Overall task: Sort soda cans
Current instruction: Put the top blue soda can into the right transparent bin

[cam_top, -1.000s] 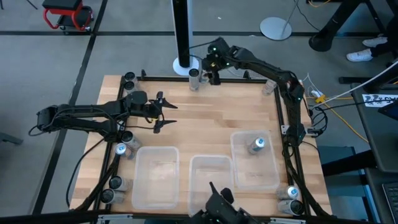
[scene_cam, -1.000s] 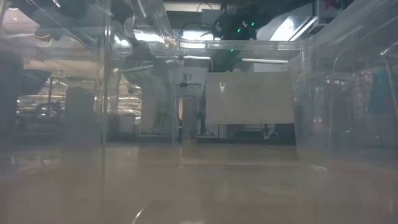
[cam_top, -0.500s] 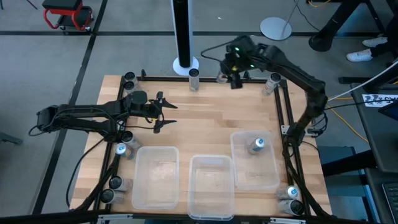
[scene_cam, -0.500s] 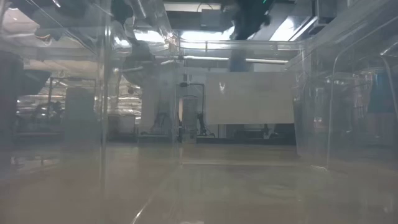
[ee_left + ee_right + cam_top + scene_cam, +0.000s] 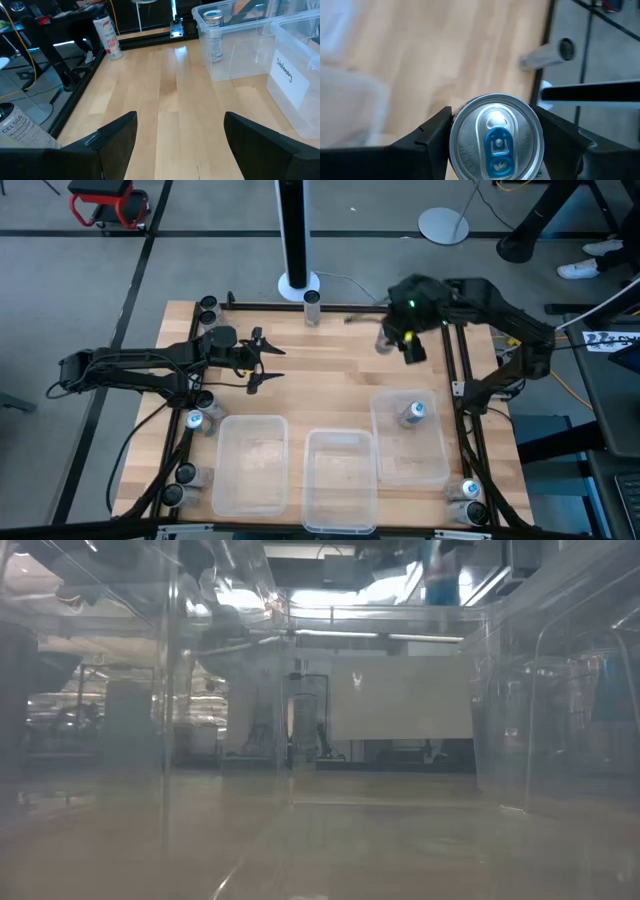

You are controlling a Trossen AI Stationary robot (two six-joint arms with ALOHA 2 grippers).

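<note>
My right gripper (image 5: 395, 340) hangs over the far right part of the table, shut on a silver-topped soda can (image 5: 496, 137) with a blue tab. That can shows high up in the low view as a blue-white cylinder (image 5: 440, 565). Another silver-topped can (image 5: 413, 413) stands on its base in the right clear bin (image 5: 435, 460). More cans stand along the table's edges (image 5: 313, 304) (image 5: 196, 420) (image 5: 468, 490). My left gripper (image 5: 262, 358) waits open above the left part of the table, touching nothing. My right gripper pinches the can between its two fingers (image 5: 427, 135), one on each side of the upper wall just below the rim (image 5: 457, 125). The fingers come from above, pointing down. The can hangs upright and is lifted clear of the table.
Three clear bins sit in a row by the near edge: left (image 5: 250, 465), middle (image 5: 340, 480) and right. Bare wood (image 5: 330, 370) lies between the grippers. A black frame rail (image 5: 452, 370) runs along the table's right side. Cans (image 5: 107, 37) (image 5: 20, 132) stand by the left arm's side.
My right gripper has travelled from the far edge toward the table's right and then toward the near edge, closer to the right bin, carrying the can lifted clear. My left arm has kept still.
</note>
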